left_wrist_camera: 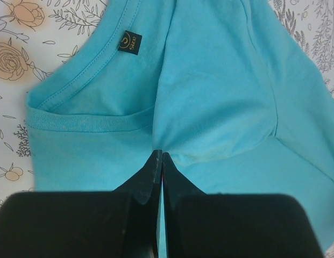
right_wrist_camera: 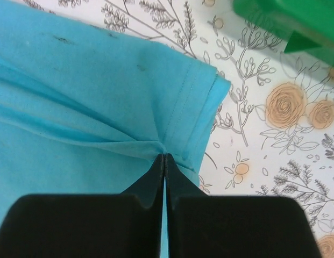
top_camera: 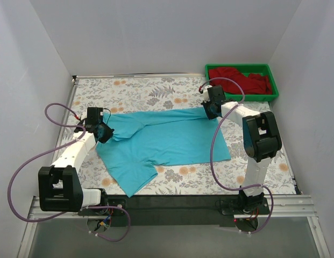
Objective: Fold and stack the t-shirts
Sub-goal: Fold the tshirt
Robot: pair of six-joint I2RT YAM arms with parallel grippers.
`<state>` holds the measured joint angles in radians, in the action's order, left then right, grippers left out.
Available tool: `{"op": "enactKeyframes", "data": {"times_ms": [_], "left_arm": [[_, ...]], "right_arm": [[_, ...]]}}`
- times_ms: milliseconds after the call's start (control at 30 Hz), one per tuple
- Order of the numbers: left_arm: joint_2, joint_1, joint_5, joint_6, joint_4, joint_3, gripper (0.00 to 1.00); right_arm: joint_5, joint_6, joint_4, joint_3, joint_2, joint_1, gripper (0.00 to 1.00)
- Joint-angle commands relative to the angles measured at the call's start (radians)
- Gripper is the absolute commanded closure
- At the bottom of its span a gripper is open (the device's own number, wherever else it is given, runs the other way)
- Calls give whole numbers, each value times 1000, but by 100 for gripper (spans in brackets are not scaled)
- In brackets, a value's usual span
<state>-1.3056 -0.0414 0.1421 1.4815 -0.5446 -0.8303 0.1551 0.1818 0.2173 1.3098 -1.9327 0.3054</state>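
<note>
The turquoise t-shirt lies spread on the floral tablecloth, its far edge folded over toward the middle. My left gripper is shut on the turquoise t-shirt near the collar, the cloth puckering at my fingertips. At the far right corner, near the hem, my right gripper is shut on the same shirt, pleats gathering at its tips. The dark red t-shirt lies crumpled in the green tray.
The green tray stands at the back right corner, close beside my right gripper. White walls enclose the table on three sides. Purple cables loop from both arms. Bare floral cloth shows behind the shirt.
</note>
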Motion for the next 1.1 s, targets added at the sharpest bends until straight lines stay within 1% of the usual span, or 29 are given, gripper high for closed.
{"op": "enactKeyframes", "data": {"times_ms": [0, 100, 133, 167, 200, 233, 300, 333, 367, 433, 467, 500, 567, 633, 667, 733, 767, 867, 933, 967, 1067], "left_arm": [[52, -2, 28, 19, 17, 10, 100], [68, -2, 30, 10, 3, 11, 100], [72, -2, 30, 5, 2, 14, 100], [81, -2, 28, 2, -5, 14, 100], [86, -2, 25, -1, -11, 16, 96], [94, -2, 22, -6, -12, 17, 86], [117, -2, 25, -10, -23, 14, 73], [124, -2, 28, -18, -25, 10, 67], [132, 0, 33, -20, -25, -3, 53], [138, 0, 51, -29, -31, -19, 44], [134, 0, 56, -42, -31, -38, 40], [131, 0, 63, -47, -28, -44, 34], [106, 5, 80, -67, 0, -55, 34], [57, 12, 79, -76, 31, -61, 34], [37, 15, 73, -85, 82, -62, 35], [-19, 24, 70, -101, 116, -92, 39], [-77, 28, 73, -107, 141, -110, 40], [-170, 40, 79, -127, 195, -176, 42], [-251, 40, 85, -138, 218, -223, 43], [-282, 72, 82, -139, 239, -239, 43], [-378, 92, 77, -144, 264, -314, 43]], "right_arm": [[29, -24, -19, -24, 20, -2, 98], [8, -25, -19, -35, 29, -2, 97], [-6, -27, -19, -38, 34, 0, 89], [-47, -30, -19, -41, 47, -2, 84], [-61, -41, -19, -49, 54, -2, 79], [-72, -47, -19, -52, 61, -2, 72], [-89, -61, -18, -58, 89, 0, 65], [-94, -73, -16, -61, 98, -3, 58], [-107, -74, -16, -60, 116, -5, 55], [-121, -91, -16, -50, 130, -12, 49], [-144, -99, -15, -44, 141, -18, 47], [-147, -110, -15, -40, 147, -25, 46], [-213, -148, -15, -26, 153, -54, 43], [-244, -171, -18, -14, 146, -84, 43], [-267, -198, -18, -1, 134, -92, 44], [-288, -217, -24, 11, 118, -118, 46], [-307, -225, -29, 14, 106, -124, 48], [-339, -246, -42, 22, 84, -141, 53], [-341, -249, -47, 23, 74, -144, 54], [-351, -251, -48, 25, 61, -143, 54], [-358, -249, -53, 22, 44, -144, 55]]}}
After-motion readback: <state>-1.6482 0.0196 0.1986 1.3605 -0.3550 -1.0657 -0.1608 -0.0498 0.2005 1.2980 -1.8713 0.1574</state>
